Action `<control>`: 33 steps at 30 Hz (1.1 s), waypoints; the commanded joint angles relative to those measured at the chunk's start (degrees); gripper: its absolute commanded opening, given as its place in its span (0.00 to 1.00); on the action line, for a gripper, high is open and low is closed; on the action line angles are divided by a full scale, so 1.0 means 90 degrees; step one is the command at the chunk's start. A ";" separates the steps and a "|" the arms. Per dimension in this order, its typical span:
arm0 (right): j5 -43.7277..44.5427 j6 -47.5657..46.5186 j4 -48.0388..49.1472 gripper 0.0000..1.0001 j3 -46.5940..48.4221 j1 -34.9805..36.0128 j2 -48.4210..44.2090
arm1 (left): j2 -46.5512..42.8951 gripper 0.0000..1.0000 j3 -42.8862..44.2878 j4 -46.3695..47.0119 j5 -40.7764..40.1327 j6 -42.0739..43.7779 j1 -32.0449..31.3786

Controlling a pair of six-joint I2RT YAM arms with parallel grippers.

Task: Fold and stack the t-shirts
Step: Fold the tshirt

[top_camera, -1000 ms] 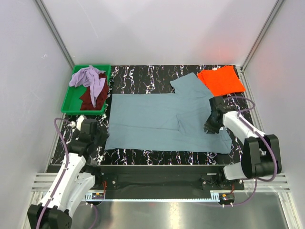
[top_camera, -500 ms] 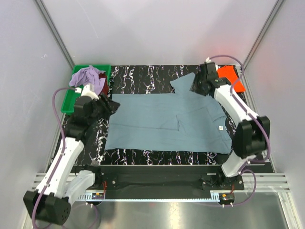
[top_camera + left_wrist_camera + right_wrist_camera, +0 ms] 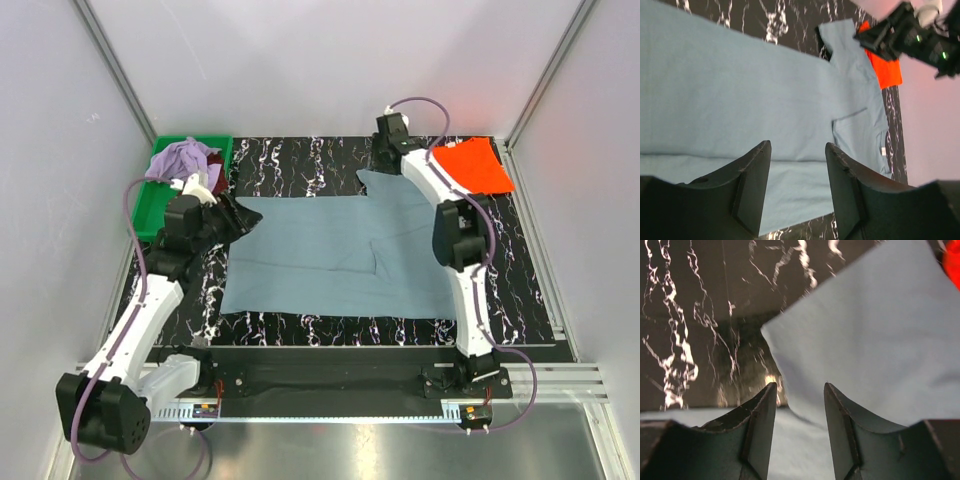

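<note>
A dusty blue-grey t-shirt [image 3: 330,255] lies spread flat on the black marbled table. It also shows in the left wrist view [image 3: 740,90] and the right wrist view [image 3: 875,340]. A folded orange t-shirt [image 3: 470,165] lies at the back right. A lavender shirt [image 3: 183,158] and a dark maroon shirt [image 3: 212,178] lie crumpled in the green tray. My left gripper [image 3: 240,218] [image 3: 799,147] is open and empty over the blue-grey shirt's far left corner. My right gripper [image 3: 384,158] [image 3: 800,387] is open and empty, just above the far sleeve's corner.
The green tray [image 3: 150,215] stands at the back left, just behind my left wrist. White walls close in the table on three sides. My right arm [image 3: 910,35] reaches along the right side to the back edge. The table's front edge lies just beyond the shirt's near hem.
My right arm swung from the shirt's front right part to the far sleeve at the back. My left gripper moved from the table's left edge up to the shirt's far left corner.
</note>
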 commanded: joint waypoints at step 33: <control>0.0823 -0.1069 0.0152 0.44 0.3368 0.0502 0.2810 | -0.0037 0.53 -0.0504 0.0814 0.1174 -0.0449 -0.0015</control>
